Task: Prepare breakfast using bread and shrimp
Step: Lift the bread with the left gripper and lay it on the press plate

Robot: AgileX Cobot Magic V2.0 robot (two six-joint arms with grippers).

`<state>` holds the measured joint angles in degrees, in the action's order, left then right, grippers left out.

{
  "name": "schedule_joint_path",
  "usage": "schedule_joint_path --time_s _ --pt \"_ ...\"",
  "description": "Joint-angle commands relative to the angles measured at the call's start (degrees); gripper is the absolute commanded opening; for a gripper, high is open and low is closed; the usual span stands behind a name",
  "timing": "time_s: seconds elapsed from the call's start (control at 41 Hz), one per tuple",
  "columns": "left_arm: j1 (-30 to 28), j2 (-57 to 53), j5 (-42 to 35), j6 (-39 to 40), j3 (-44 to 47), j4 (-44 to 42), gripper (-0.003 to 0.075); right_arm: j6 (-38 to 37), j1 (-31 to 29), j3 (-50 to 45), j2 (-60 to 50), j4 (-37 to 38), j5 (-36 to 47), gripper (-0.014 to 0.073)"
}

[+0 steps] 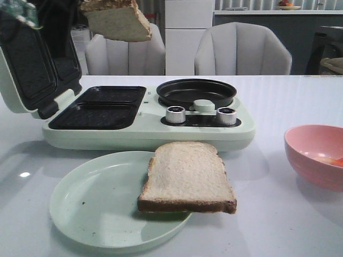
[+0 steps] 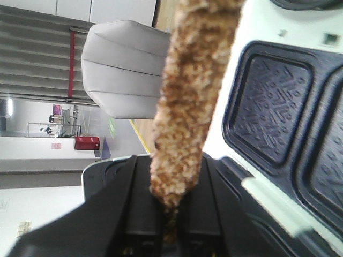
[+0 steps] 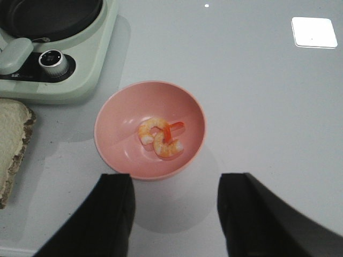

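Shrimp (image 3: 161, 140) show best from the spread right hand (image 3: 177, 214); left hand (image 2: 171, 214) pinches bread (image 2: 187, 101).

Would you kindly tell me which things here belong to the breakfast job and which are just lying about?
Job: held bread slice, left gripper, bread on plate, shrimp, pink bowl, sandwich maker, right gripper.
Lying about: chairs, cabinet.

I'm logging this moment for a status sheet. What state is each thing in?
Sandwich maker lid: open.
Grill plates: bare.
Round pan: bare.
Held bread slice: lifted, clamped in left gripper.
Second bread slice: flat, overhanging the green plate.
Pink bowl: upright, holding shrimp.
Right gripper: open, holding nothing.
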<state>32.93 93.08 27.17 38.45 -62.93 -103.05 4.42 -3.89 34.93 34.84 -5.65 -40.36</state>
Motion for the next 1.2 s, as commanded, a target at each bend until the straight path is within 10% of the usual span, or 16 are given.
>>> schedule_joint_path --time_s 0.0,0.439,0.805,1.171 --pt "-1.9 3.1 1.3 0.8 -7.7 -3.3 0.0099 0.5 0.0 1.9 0.5 -0.1 3.9 0.0469" --pt "-6.4 19.5 2.5 0.8 -18.5 -3.3 0.0109 0.5 0.0 1.9 0.5 -0.1 3.9 0.0469" --pt "-7.2 21.1 2.1 0.8 -18.5 -3.3 0.0468 0.5 0.0 1.9 0.5 -0.1 3.9 0.0468" --pt "-7.2 17.3 3.5 0.9 -15.1 -3.3 0.0490 0.5 0.0 1.9 0.5 -0.1 3.9 0.0468"
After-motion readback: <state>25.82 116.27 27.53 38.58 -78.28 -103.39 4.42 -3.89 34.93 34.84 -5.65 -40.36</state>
